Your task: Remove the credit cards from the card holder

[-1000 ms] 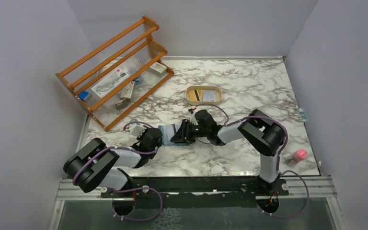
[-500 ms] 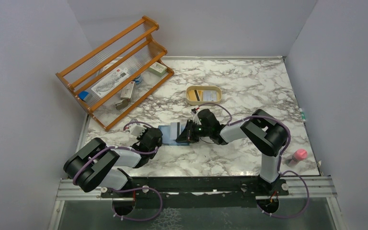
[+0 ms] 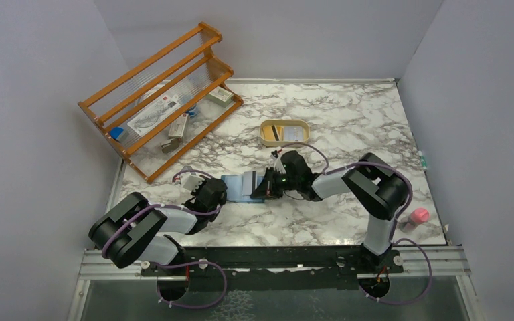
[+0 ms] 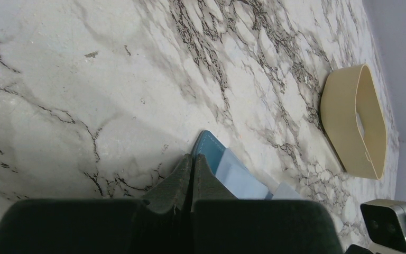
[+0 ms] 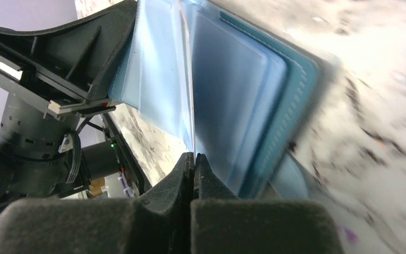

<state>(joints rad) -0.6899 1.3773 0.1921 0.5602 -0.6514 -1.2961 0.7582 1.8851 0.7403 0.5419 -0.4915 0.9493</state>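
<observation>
Top external: seeing card holder lying open on marble table, mid-front, btwn the two arms, w/ left gripper meeting its left end and right gripper sitting at its right end.

Left wrist: fingers pressing tight together, no gap showing, tips sitting at teal corner of holder, pale blue slots spreading out just beside one finger. Appearing to be pinching holder's edge.

Right wrist: fingers likewise clenching, nipping thin edge of pale blue-white card standing out from slots. Showing edge-on only, so not telling anything more about it. Holder's flaps fanning open here, teal cover lying to the right, left gripper clamping far flap at upper left.

Sitting well behind holder, apart from both grippers: cream tray, holding credit cards: yellow one, one w/ dark stripe, one paler.

Standing at far-left of table: orange wooden rack, w/ white packets and small items showing through its slats.

Resting near right edge of table: small pink object, well apart from everything else.
</observation>
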